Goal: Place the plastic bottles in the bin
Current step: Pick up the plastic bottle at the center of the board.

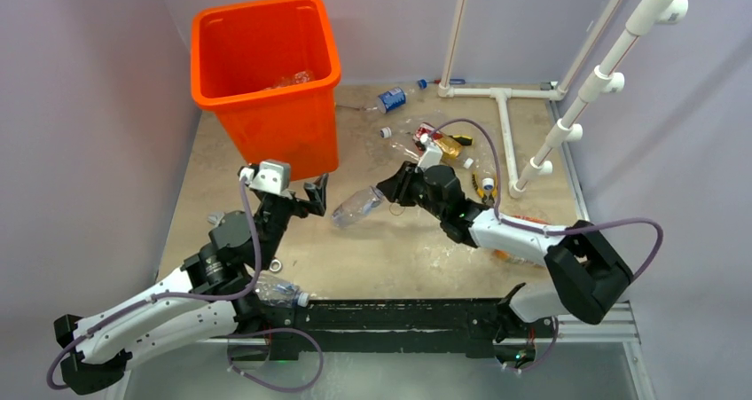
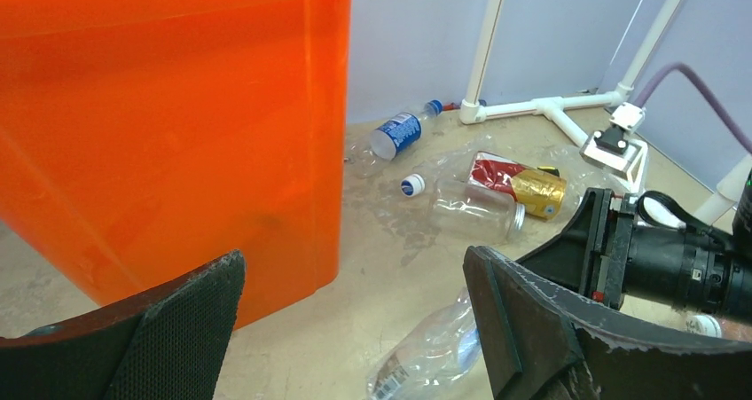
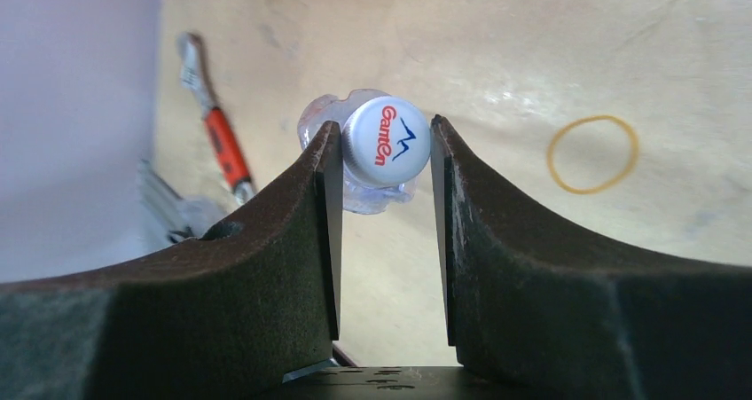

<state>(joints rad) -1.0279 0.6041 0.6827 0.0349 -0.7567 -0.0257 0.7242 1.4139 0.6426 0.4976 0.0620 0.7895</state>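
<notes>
The task is partly complete. Some clear bottles lie inside the bin [image 1: 266,125], and several plastic bottles [image 1: 391,98] are left on the table [image 1: 399,258]. The right gripper [image 1: 388,193] clamps the held bottle [image 1: 358,207] by its white cap [image 3: 387,141], right of the bin. This bottle is clear and crumpled. The left gripper [image 1: 312,192] stands wide and empty.

Brightly, evenly lit from above; only soft, faint shadows on the table [image 1: 399,258]. Glossy sheen on the bin [image 2: 177,134]. Slightly soft overall, softest in near wrist-view foregrounds
</notes>
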